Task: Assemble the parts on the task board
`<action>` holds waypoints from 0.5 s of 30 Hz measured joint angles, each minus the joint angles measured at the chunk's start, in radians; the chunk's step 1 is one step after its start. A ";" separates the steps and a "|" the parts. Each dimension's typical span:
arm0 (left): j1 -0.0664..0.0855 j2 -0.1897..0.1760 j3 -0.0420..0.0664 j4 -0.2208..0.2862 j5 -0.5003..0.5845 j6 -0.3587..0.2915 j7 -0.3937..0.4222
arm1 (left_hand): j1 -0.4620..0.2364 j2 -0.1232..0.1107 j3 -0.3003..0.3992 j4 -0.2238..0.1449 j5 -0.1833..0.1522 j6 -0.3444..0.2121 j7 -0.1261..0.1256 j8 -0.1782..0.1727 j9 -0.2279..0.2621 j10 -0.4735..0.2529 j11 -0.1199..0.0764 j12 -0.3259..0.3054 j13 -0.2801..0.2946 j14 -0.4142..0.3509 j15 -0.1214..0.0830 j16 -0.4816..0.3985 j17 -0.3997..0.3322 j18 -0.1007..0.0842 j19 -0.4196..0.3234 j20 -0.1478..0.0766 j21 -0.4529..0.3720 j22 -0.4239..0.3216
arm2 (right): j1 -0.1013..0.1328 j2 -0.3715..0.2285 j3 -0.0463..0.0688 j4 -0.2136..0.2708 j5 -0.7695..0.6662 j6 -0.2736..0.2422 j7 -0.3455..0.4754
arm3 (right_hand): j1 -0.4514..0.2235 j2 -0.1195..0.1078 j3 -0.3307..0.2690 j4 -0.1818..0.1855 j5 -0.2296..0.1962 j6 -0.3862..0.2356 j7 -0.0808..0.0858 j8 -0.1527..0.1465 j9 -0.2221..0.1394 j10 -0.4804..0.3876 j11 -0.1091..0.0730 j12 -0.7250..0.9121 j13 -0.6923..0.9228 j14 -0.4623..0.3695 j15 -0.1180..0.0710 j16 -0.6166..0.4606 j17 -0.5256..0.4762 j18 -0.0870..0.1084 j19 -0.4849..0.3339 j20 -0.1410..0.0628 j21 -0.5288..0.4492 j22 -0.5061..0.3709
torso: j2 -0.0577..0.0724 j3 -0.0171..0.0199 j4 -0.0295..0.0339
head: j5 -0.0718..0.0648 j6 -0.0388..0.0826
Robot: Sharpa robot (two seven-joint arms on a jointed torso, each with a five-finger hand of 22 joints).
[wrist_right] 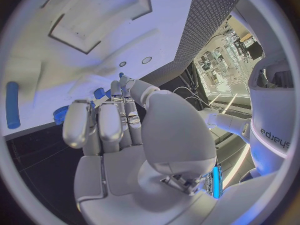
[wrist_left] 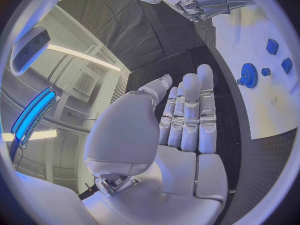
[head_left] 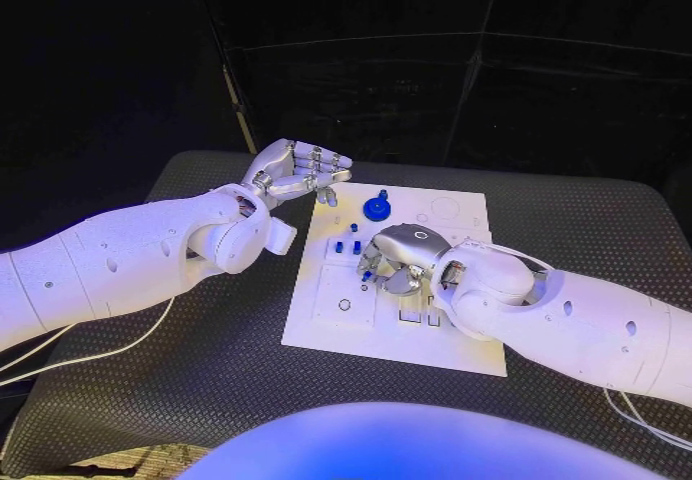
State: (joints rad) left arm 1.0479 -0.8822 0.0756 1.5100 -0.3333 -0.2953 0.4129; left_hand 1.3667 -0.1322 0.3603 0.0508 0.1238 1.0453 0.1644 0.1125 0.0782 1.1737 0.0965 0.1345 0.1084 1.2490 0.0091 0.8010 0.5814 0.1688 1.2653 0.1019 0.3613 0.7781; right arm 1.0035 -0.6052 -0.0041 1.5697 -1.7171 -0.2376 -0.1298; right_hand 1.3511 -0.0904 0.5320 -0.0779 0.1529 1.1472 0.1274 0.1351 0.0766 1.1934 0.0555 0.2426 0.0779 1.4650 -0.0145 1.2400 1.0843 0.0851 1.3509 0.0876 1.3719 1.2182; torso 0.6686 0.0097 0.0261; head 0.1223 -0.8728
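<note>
I see the left hand raised over the table's far left part, just off the upper left corner of the task board. Its fingers are straight and lie side by side, thumb apart, and it holds nothing; the left wrist view shows the flat palm with the task board off to the right.

The right hand comes in from the lower right and sits over the middle of the board, palm down. In the right wrist view its fingers reach toward the white plate, slightly bent. I cannot tell whether they pinch the small blue peg at the fingertips.

The blue gear stands on the board's upper part, centre of the frame, between the two hands and touched by neither. Small blue pegs stand just left of the right hand. A blue cylinder lies on the board at the left edge of the right wrist view.

The board rests on a black textured mat that covers the table. White cables trail across it at lower left.
</note>
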 measured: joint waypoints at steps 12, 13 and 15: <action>0.000 0.001 0.000 -0.003 0.000 0.002 -0.001 | 0.000 0.000 0.000 0.000 0.000 0.000 0.000 0.000 0.000 0.000 0.000 0.000 0.000 0.000 0.000 0.000 0.000 0.000 0.000 0.000 0.000 -0.001 | -0.008 0.000 -0.002 -0.002 -0.012 0.026 0.000 | -0.010 0.001 0.000 0.000 0.000 -0.002 0.001 0.001 -0.001 0.000 0.000 0.000 0.000 0.000 0.000 0.000 0.000 0.000 0.000 0.000 0.000 0.001 | 0.000 -0.0004 0.0005 | 0.002 0.000; 0.000 0.002 0.000 -0.003 0.000 0.002 -0.001 | 0.000 0.000 0.000 0.000 0.000 0.000 0.000 0.000 0.000 0.000 0.000 0.000 0.000 0.000 0.000 0.000 0.000 0.000 0.000 0.000 0.000 -0.001 | -0.009 0.000 -0.003 -0.003 -0.012 0.027 0.000 | -0.010 0.001 0.000 0.000 0.000 -0.002 0.001 0.001 -0.001 0.000 0.000 0.000 0.000 0.000 0.000 0.000 0.000 0.000 0.000 0.000 0.000 0.001 | 0.000 -0.0004 0.0005 | 0.002 0.000; 0.000 0.002 0.000 -0.003 0.000 0.002 -0.001 | 0.000 0.000 0.000 0.000 0.000 0.000 0.000 0.000 0.000 0.000 0.000 0.000 0.000 0.000 0.000 0.000 0.000 0.000 0.000 0.000 0.000 -0.001 | -0.010 0.000 -0.003 -0.003 -0.013 0.029 0.000 | -0.009 0.001 0.000 0.000 0.000 -0.002 0.001 0.001 -0.001 0.000 0.000 0.000 0.000 0.000 0.000 0.000 0.000 0.000 0.000 0.000 0.000 0.001 | 0.000 -0.0003 0.0005 | 0.002 0.000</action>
State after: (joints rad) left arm 1.0479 -0.8804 0.0756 1.5067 -0.3332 -0.2931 0.4121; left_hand 1.3667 -0.1322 0.3604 0.0508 0.1238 1.0453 0.1644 0.1125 0.0779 1.1737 0.0965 0.1345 0.1084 1.2490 0.0091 0.8010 0.5814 0.1687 1.2653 0.1019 0.3613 0.7770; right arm 0.9931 -0.6052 -0.0068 1.5666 -1.7305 -0.2087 -0.1300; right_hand 1.3416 -0.0892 0.5320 -0.0780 0.1529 1.1453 0.1288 0.1365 0.0758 1.1934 0.0555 0.2427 0.0780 1.4650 -0.0145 1.2400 1.0843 0.0851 1.3509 0.0876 1.3718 1.2196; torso 0.6691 0.0094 0.0266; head 0.1243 -0.8728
